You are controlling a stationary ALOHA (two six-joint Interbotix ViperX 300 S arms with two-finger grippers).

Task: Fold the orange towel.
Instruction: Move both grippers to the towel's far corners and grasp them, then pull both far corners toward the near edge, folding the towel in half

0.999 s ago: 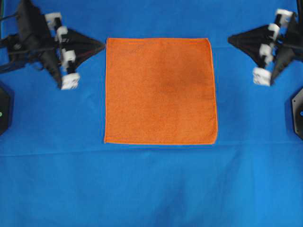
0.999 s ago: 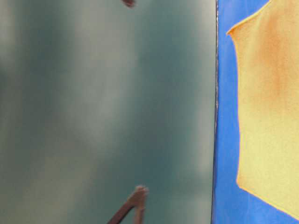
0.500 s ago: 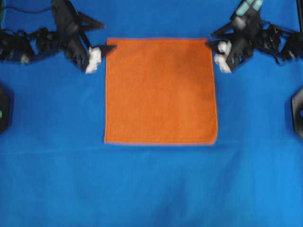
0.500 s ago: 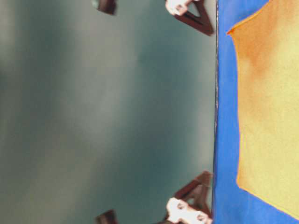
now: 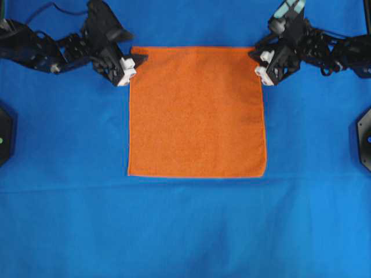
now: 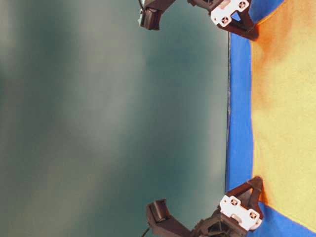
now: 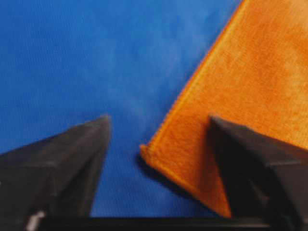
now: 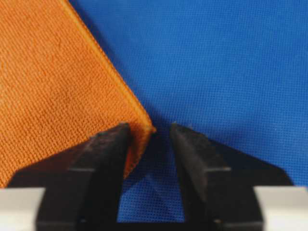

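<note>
The orange towel (image 5: 197, 111) lies flat and unfolded on the blue cloth (image 5: 185, 231), in the far half of the table and roughly centred between the two arms.

The left gripper (image 5: 134, 62) sits at the towel's far left corner. Its wrist view shows the fingers well apart, one over the bare blue cloth, the other over the towel, with the corner between them and not pinched.

The right gripper (image 5: 258, 62) sits at the far right corner. Its fingers are parted by a narrower gap; the left finger (image 8: 103, 159) overlaps the hem, the corner tip lies in the gap, nothing clamped.
</note>
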